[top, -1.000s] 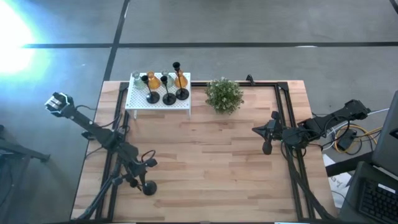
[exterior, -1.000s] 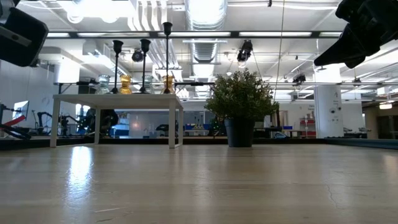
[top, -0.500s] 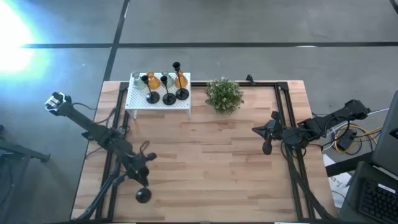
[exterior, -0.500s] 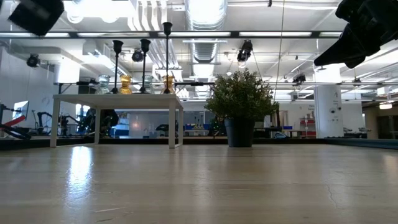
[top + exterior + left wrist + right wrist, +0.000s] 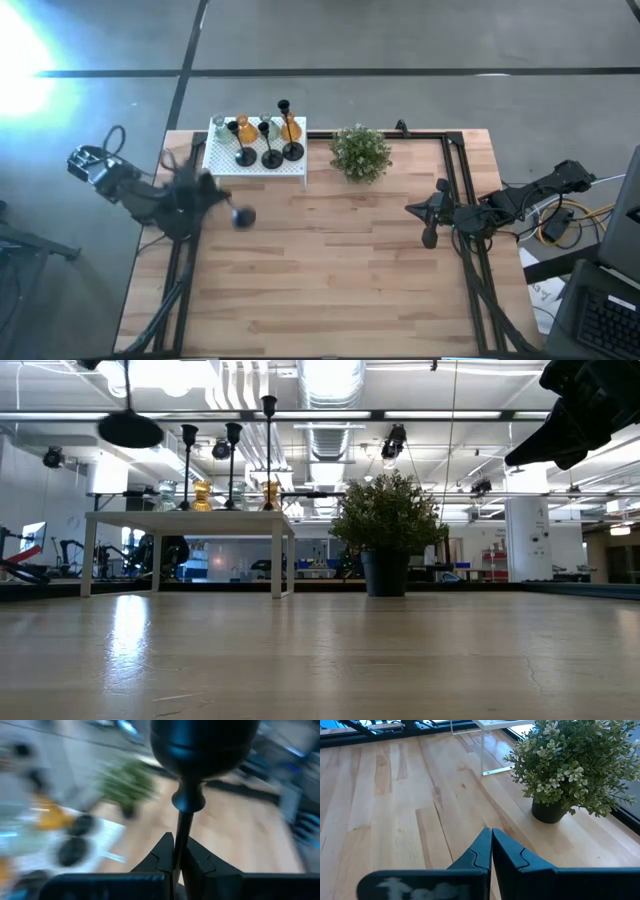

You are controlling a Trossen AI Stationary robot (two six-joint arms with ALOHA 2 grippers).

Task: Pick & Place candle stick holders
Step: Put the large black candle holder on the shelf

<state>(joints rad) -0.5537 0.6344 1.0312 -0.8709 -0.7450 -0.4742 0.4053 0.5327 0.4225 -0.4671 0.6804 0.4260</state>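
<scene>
My left gripper [image 5: 203,191], blurred above the table's far left, is shut on a black candle stick holder [image 5: 243,216]. Its round base [image 5: 130,430] is at the end below the fingers. A white perforated box [image 5: 222,166] at the far left carries three black holders [image 5: 270,155] and squat amber [image 5: 290,128] and clear glass ones [image 5: 219,126]. My right gripper [image 5: 491,837] waits shut over the table's right side, holding nothing. My left gripper pinches the holder's thin stem [image 5: 179,832] between its two fingers, which point across the stem. The fingers hide the stem's lower part. The round base [image 5: 205,745] hangs below the fingertips. The holder is clear of the table, roughly upright, with its base down.
A bushy green potted plant [image 5: 360,152] stands at the far edge, just right of the white box. Black frame rails [image 5: 462,200] run along the table's left and right sides. The bare wood [image 5: 330,270] between the arms holds nothing.
My left gripper has risen from the table's near left and swung toward the far edge and the white box. It has tipped from pointing down to nearly level. The black holder has gone with it, now well above the table with its base facing down.
</scene>
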